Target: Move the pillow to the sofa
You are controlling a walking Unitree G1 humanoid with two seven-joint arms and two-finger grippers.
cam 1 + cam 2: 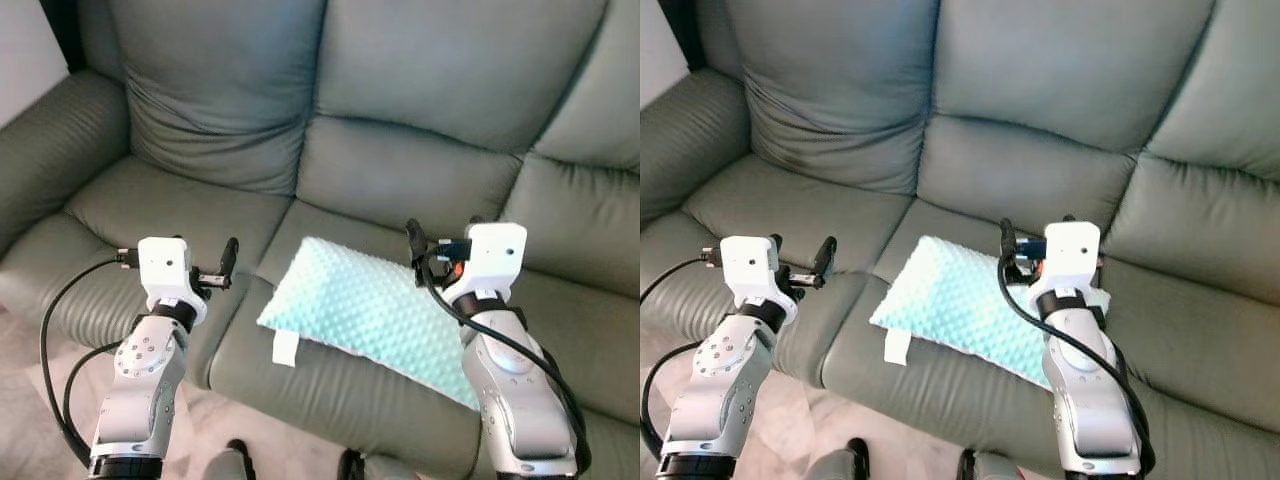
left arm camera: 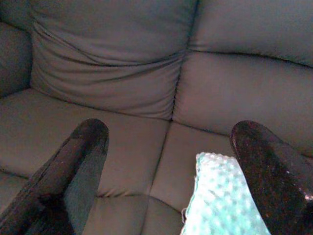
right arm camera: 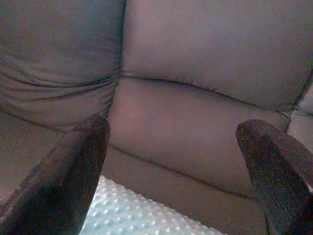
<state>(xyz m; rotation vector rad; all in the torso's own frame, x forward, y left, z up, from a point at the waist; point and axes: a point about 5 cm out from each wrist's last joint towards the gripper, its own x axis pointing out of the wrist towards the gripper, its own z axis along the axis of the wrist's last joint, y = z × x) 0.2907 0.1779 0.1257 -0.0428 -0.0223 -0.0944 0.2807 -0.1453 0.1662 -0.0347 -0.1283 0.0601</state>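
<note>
Looking down from your head camera, you face one grey-green leather sofa, with your left gripper raised over the left seat cushion, its two black fingers spread wide and holding nothing. One mint-green dotted pillow lies flat on the middle seat cushion near its front edge, a white tag at its near corner. Your right gripper hovers just over the pillow's right part, fingers likewise spread; pale floor shows below.

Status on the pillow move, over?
Left gripper open, holding nothing. Right gripper open above the pillow. Pillow lies flat on the sofa seat, white tag at its front edge. Nothing in the way.
</note>
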